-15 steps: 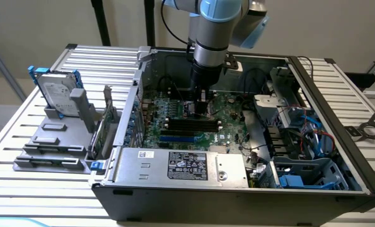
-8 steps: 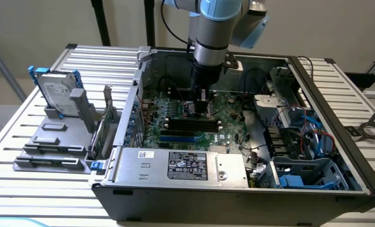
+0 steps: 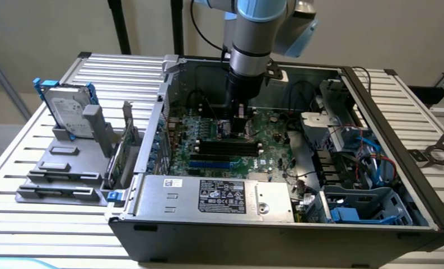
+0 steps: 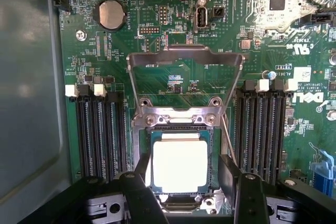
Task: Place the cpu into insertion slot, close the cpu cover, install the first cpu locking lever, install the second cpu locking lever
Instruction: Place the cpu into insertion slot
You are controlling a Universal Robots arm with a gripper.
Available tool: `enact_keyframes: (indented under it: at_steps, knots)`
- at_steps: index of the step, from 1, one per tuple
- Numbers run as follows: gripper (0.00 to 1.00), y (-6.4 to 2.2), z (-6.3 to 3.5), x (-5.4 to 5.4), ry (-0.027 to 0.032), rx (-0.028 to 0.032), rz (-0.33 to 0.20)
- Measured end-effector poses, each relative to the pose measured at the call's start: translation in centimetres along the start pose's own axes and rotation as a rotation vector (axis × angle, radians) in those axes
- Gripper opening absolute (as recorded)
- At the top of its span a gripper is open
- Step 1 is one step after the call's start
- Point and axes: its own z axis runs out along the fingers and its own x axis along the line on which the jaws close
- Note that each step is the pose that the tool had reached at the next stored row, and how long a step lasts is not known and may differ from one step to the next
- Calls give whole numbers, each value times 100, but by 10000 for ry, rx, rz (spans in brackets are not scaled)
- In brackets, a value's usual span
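Open dark metal PC case (image 3: 281, 241) on slatted aluminium desk (image 3: 50, 235); grey plastic drive rack (image 3: 72, 162) beside it, at the exterior view's left. Green motherboard (image 4: 157, 3) inside case. Square silvery-topped cpu (image 4: 179, 166) sits in black-rimmed square insertion slot (image 4: 213, 148), betw. 2 banks of long black memory slots (image 4: 100, 129). Thin silver cpu cover (image 4: 186, 59) hinged up, clear of slot. Black end effector (image 4: 185, 165) over cpu, one finger each side.

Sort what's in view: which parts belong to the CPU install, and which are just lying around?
Job:
- cpu, sitting in the insertion slot
- cpu cover, flipped open
- tool, open, straddling the cpu

Lying about:
- memory slots
- coin battery
- hard drive
- power supply
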Motion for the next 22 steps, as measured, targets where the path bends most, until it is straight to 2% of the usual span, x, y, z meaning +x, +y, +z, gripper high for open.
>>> enact_keyframes:
  at_steps: [6, 7, 8, 9, 10, 11, 12, 14, 15, 17, 22]
  knots:
    - [63, -4, -72, 3, -2, 1, -1]
    - [60, -5, -85, 3, -2, 1, -1]
    - [54, -5, -97, 3, -2, 1, 0]
    - [54, -6, -109, 3, -1, 0, 0]
    - [47, -7, -119, 3, -1, 1, 0]
    - [36, -7, -130, 3, -2, 1, 0]
    - [36, -8, -139, 3, -1, 1, 0]
    - [24, -12, -151, 3, -2, 1, 1]
    - [24, -17, -153, 3, -1, 1, 0]
    - [13, -36, -157, 2, 0, 0, -1]
    - [11, -120, -172, -2, -3, 1, -2]
